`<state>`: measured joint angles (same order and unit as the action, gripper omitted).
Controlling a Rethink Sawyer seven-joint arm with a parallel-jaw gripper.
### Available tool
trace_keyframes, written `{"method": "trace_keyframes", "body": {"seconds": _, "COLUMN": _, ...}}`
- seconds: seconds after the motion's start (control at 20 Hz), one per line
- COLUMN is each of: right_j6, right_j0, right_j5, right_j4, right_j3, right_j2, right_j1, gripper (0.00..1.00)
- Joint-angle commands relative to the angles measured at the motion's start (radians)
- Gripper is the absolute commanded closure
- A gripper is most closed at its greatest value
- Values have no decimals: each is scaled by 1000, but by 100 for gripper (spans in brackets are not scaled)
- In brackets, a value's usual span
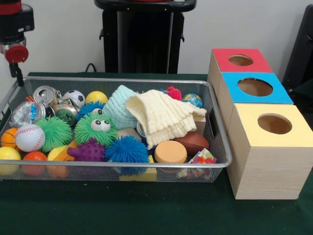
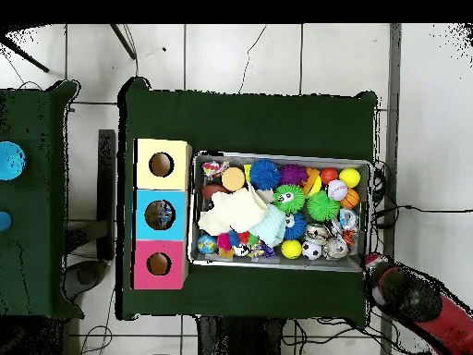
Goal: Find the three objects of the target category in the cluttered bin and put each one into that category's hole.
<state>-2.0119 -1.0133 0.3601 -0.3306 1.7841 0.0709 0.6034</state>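
A wire mesh bin point(image 1: 122, 166) is heaped with toys. On the pile lie a cream waffle cloth point(image 1: 161, 115) and a mint knitted cloth point(image 1: 117, 105). Around them are a baseball point(image 1: 29, 137), a soccer ball point(image 1: 74, 96), a yellow ball point(image 1: 97, 97), a green fuzzy ball with eyes point(image 1: 96, 128), a blue spiky ball point(image 1: 126, 149), a purple spiky toy point(image 1: 89, 151), crushed cans point(image 1: 45, 94), a brown football point(image 1: 193, 142) and an orange disc point(image 1: 170, 151). My gripper point(image 1: 17, 68) hangs off the bin's far left corner, outside the pile, holding nothing visible. From overhead, the gripper point(image 2: 377, 266) sits by the bin's point(image 2: 277, 155) lower right corner.
Beside the bin stand three wooden boxes in a row, each with a round hole on top: red point(image 1: 222, 58), blue point(image 1: 230, 90) and yellow point(image 1: 293, 132). Overhead they show as yellow point(image 2: 162, 148), blue point(image 2: 143, 214) and red point(image 2: 143, 263). Green cloth point(image 1: 146, 210) covers the table.
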Motion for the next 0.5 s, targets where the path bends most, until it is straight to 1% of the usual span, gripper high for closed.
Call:
{"method": "trace_keyframes", "body": {"seconds": 0.05, "right_j6": -35, "right_j0": 41, "right_j5": 137, "right_j4": 41, "right_j3": -3, "right_j2": 13, "right_j1": 107, "gripper": 0}}
{"method": "trace_keyframes", "body": {"seconds": 0.15, "right_j6": -45, "right_j0": 42, "right_j5": 130, "right_j4": 43, "right_j3": 0, "right_j2": 12, "right_j1": 101, "gripper": 0}}
{"method": "trace_keyframes", "body": {"seconds": 0.25, "right_j6": -65, "right_j0": 45, "right_j5": 98, "right_j4": 42, "right_j3": 5, "right_j2": 10, "right_j1": 84, "gripper": 0}}
{"method": "trace_keyframes", "body": {"seconds": 0.35, "right_j6": -95, "right_j0": 56, "right_j5": 59, "right_j4": 44, "right_j3": 13, "right_j2": 1, "right_j1": 66, "gripper": 0}}
{"method": "trace_keyframes", "body": {"seconds": 0.5, "right_j6": -130, "right_j0": 85, "right_j5": 37, "right_j4": 51, "right_j3": 35, "right_j2": -20, "right_j1": 65, "gripper": 0}}
